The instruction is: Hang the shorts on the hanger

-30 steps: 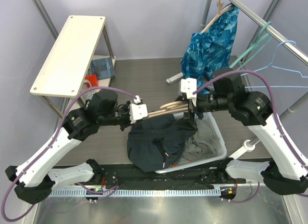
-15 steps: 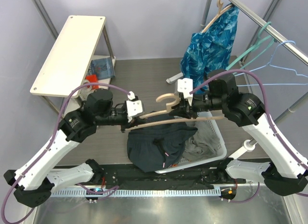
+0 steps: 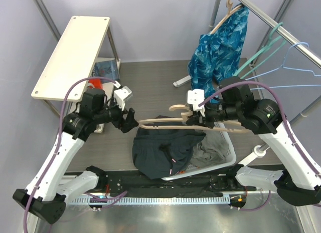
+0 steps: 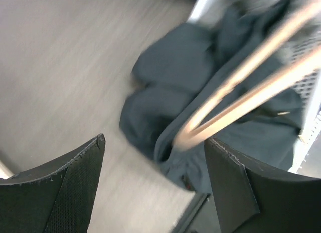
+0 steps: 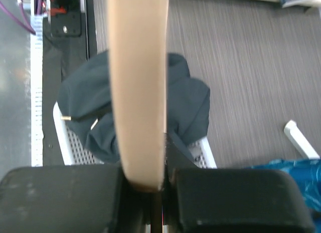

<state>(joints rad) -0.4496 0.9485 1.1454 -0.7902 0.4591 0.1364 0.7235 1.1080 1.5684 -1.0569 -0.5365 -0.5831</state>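
Observation:
The beige hanger [image 3: 165,122] hangs level above the table, and my right gripper [image 3: 194,121] is shut on its middle, just below the hook. In the right wrist view the hanger [image 5: 138,82] runs straight up from the closed jaws of that gripper [image 5: 150,185]. The dark shorts [image 3: 165,148] lie bunched below it, partly over the basket's near-left corner. My left gripper [image 3: 129,120] is open, a little left of the hanger's left tip. In the left wrist view the hanger's end [image 4: 235,100] and the shorts [image 4: 170,87] lie beyond the gripper's [image 4: 153,143] spread fingers.
A white mesh basket [image 3: 228,143] holds a grey cloth [image 3: 213,145]. A blue leaf-patterned garment [image 3: 220,47] hangs from the rail at the right, beside a teal hanger [image 3: 261,50] and a pale-blue wire hanger [image 3: 296,67]. A white shelf board [image 3: 72,55] stands at the back left.
My left gripper let go of the hanger, opened and drew back to the left. My right gripper closed on the hanger and now carries it alone, turned level.

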